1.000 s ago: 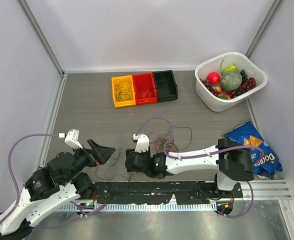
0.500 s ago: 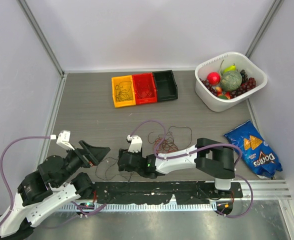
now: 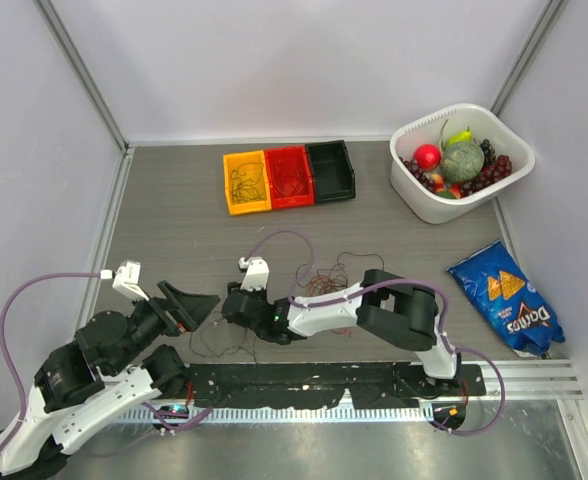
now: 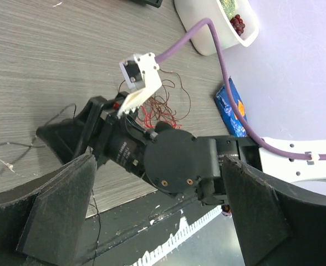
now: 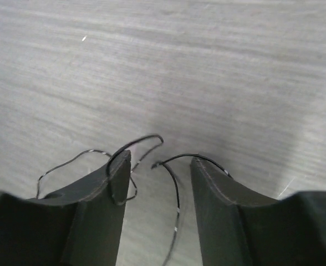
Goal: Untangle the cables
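Note:
A tangle of thin red cables (image 3: 326,287) lies mid-table, with a dark loop (image 3: 364,258) beside it. Thin black cables (image 3: 214,345) lie near the front rail. My right gripper (image 3: 230,304) reaches far left and sits low over the table. In the right wrist view it (image 5: 157,160) is open, with a black cable (image 5: 173,183) lying between its fingers, not gripped. My left gripper (image 3: 196,303) is open and empty, just left of the right gripper. The left wrist view shows it (image 4: 157,165) facing the right wrist, with the red tangle (image 4: 158,108) beyond.
Yellow (image 3: 246,183), red (image 3: 288,177) and black (image 3: 330,171) bins stand at the back; the yellow and red ones hold wires. A white basket of fruit (image 3: 494,130) is back right. A blue chips bag (image 3: 509,300) lies right. A black rail (image 3: 314,380) runs along the front.
My right arm has stretched leftward, bringing its gripper from beside the red tangle over the black cables near the left gripper. The left gripper drew back slightly, then held still.

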`<act>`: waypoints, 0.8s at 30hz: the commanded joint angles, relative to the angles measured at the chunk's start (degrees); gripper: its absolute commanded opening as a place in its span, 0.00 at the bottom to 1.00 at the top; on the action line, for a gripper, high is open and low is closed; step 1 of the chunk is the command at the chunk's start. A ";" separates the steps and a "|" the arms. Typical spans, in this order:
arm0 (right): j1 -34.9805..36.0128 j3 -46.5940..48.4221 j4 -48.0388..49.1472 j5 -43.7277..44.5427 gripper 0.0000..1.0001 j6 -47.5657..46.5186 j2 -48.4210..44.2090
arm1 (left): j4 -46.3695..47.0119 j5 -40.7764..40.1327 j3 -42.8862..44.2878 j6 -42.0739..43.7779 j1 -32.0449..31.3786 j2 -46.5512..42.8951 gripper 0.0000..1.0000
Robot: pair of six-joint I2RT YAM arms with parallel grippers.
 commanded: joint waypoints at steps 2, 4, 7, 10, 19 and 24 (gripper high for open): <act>-0.74 6.26 -7.73 9.83 0.38 -1.05 3.54 | 0.71 -1.57 1.75 0.31 0.03 0.39 1.00; -1.36 6.61 -7.68 11.43 0.21 -2.36 3.46 | 0.53 -1.74 2.01 0.39 0.03 0.39 1.00; -2.77 4.96 -2.78 10.39 0.01 -6.92 1.80 | 0.27 -2.36 2.63 0.48 0.03 0.31 1.00; -4.25 -0.49 11.70 7.32 0.01 -18.50 -4.51 | -0.35 -3.85 3.59 1.09 0.03 -0.31 1.00; -16.29 1.42 17.45 2.66 0.01 -28.11 -16.66 | -0.52 -7.98 3.42 1.45 0.03 -2.16 1.00; -21.48 7.83 21.58 1.95 0.01 -33.04 -13.78 | -0.26 -8.60 3.59 1.62 0.03 -1.80 1.00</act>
